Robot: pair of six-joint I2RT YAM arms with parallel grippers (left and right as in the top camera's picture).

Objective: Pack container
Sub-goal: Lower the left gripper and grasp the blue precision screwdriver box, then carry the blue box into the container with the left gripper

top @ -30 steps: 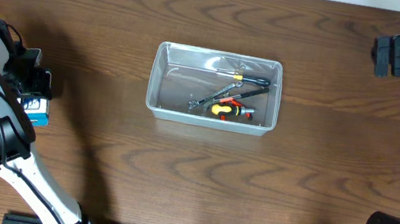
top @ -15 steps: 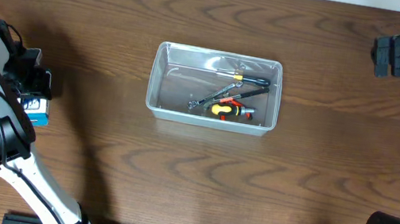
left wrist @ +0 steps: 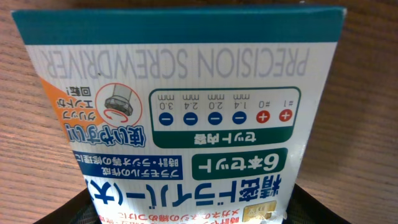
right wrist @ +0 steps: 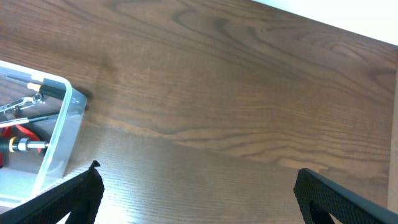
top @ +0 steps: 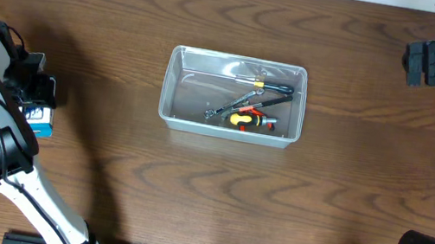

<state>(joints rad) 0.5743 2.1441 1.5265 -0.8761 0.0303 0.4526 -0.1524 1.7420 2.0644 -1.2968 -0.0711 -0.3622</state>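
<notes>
At the table's left edge, the left gripper (left wrist: 186, 204) straddles a blue-and-white box (left wrist: 186, 118) printed PRECISION SCREWDRIVER, with a dark finger at each lower corner. Whether it is squeezing the box cannot be told. Far right, the right gripper (right wrist: 196, 171) hangs over the wooden table (right wrist: 217, 93), jaws spread wide and empty. Mid-table, well apart from both, sits the container (top: 192, 92). It is a clear rectangular tub with rounded corners and a rim. A black-handled screwdriver (top: 280, 89), a silvery wrench (top: 226, 109) and an orange-handled tool (top: 244, 119) are bunched toward its right end.
</notes>
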